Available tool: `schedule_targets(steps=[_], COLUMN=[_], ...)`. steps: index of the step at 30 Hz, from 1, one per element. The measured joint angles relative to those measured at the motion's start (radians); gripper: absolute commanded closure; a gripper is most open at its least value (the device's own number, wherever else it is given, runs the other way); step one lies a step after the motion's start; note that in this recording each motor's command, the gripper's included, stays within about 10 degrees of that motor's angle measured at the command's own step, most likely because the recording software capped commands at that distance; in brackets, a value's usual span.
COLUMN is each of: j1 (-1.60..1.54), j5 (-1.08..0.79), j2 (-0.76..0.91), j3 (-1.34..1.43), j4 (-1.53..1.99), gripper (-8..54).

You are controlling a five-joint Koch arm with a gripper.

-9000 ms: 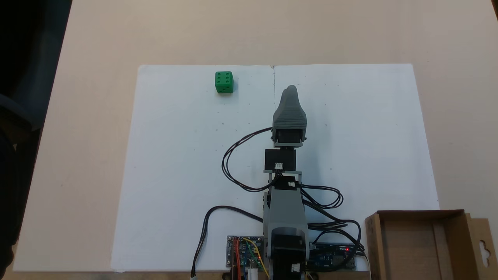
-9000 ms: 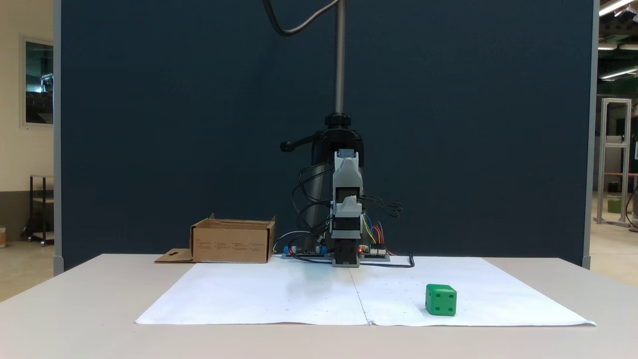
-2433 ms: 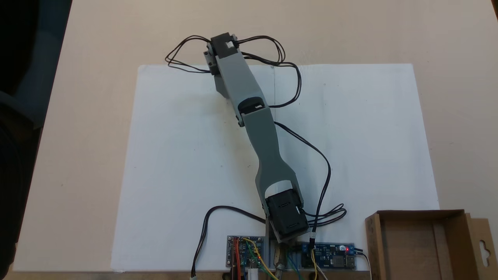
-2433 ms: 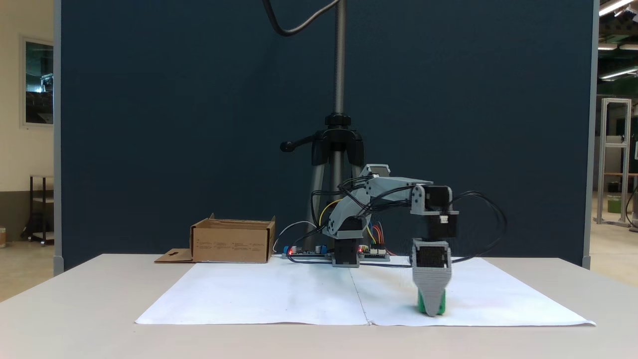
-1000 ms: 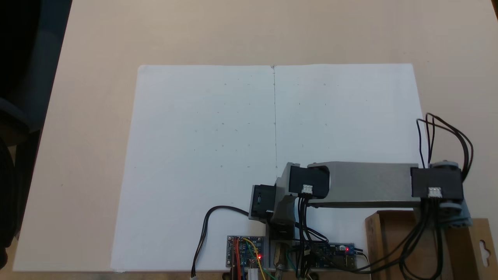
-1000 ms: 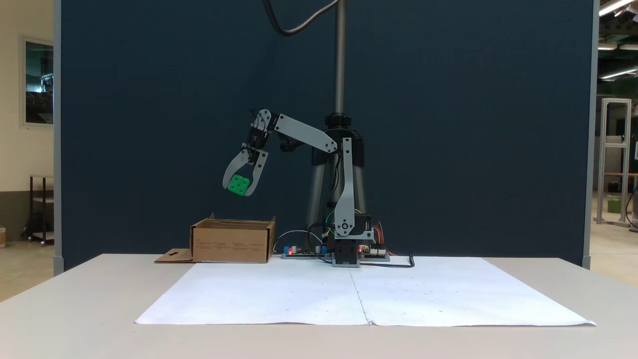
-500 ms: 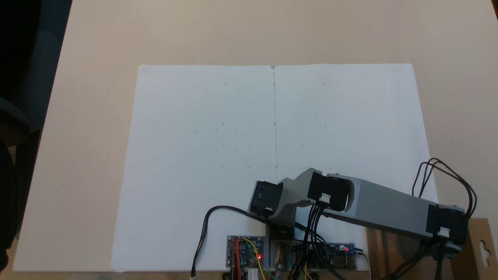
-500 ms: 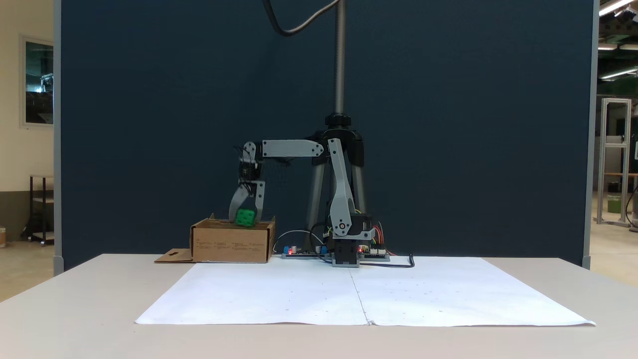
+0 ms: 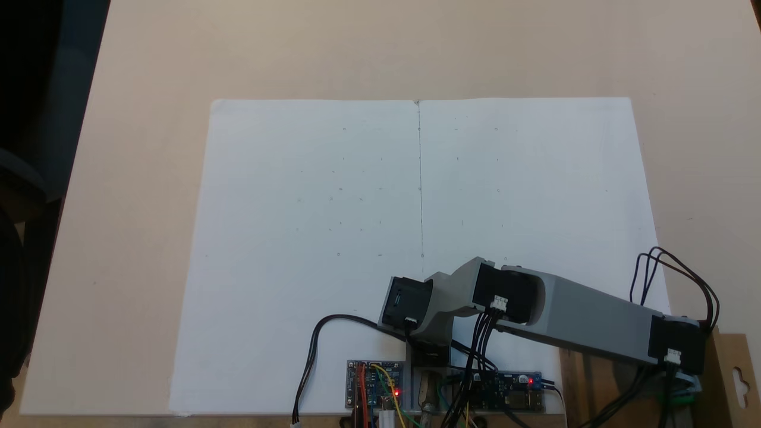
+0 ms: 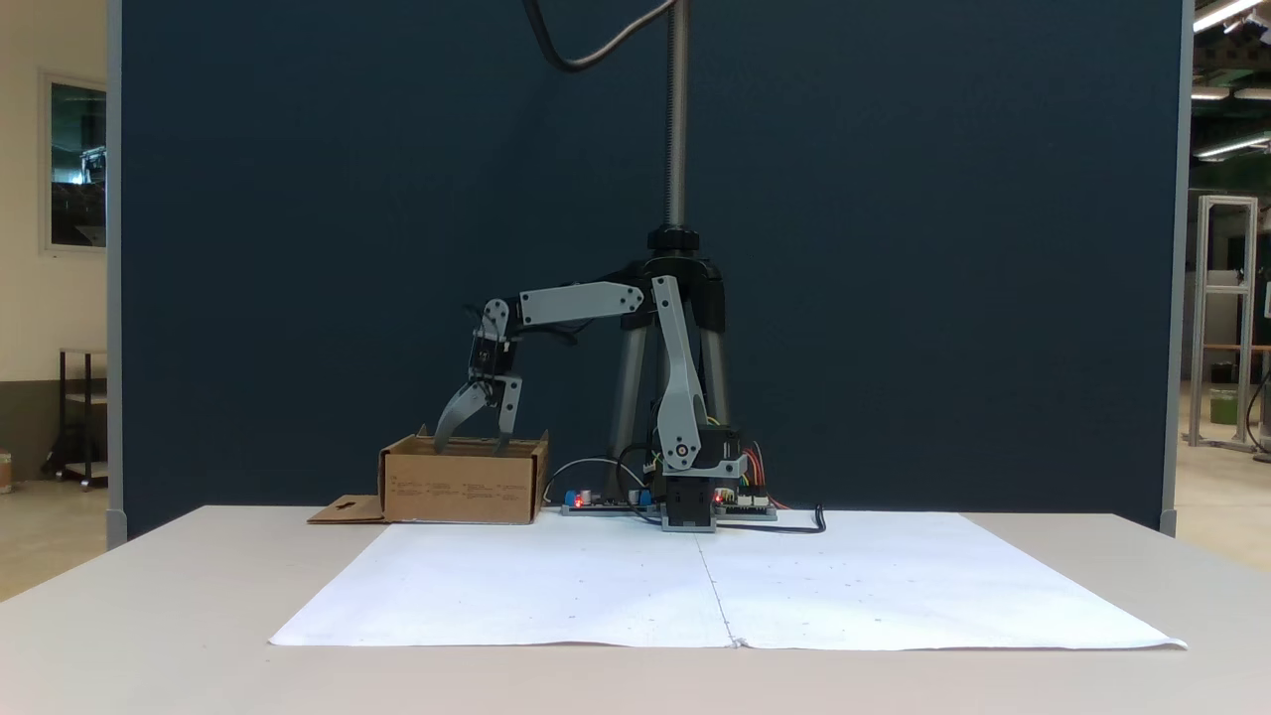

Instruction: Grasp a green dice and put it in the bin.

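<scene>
Seen from the side, gripper (image 10: 472, 447) hanging over the bin (image 10: 463, 489), pointed down, fingers (image 10: 449, 418) slightly apart with clear dark gap between them and nothing held; tips just above the box's top rim, apparently not touching it. Bin standing on the table (image 10: 149, 596) beside the white paper sheet (image 10: 596, 596), left of the arm's base in this view, flap with cutout lying flat at its left. From above, forearm reaching across to the bin (image 9: 728, 356) at the lower right corner, wrist covering most of it; a sliver of green under the wrist at the bottom edge, likely the green dice (image 9: 678, 399) inside the bin, though mostly hidden. Paper sheet (image 9: 297, 238) bare of objects.
</scene>
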Motion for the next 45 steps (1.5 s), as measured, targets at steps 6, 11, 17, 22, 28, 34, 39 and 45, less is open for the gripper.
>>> schedule_targets(steps=[6, 11, 17, 22, 28, 34, 39, 45], j1=[-0.026, -0.084, -0.225, -0.471, -0.764, -1.094, -1.353, -1.617], j5=[0.12, 0.336, 0.522, 0.54, 0.543, 0.543, 0.543, 0.543], j2=[0.003, 0.109, 0.265, 0.299, 0.341, 0.359, 0.36, 0.36], j3=[0.009, 0.011, 0.009, 0.011, 0.031, 0.104, 0.163, 0.262], j4=[-0.199, -0.405, -0.44, -0.44, -0.44, -0.44, -0.44, -0.48], gripper=[9.1, 8.5, 5.3, 5.3, 2.3, 1.3, 1.1, 1.0])
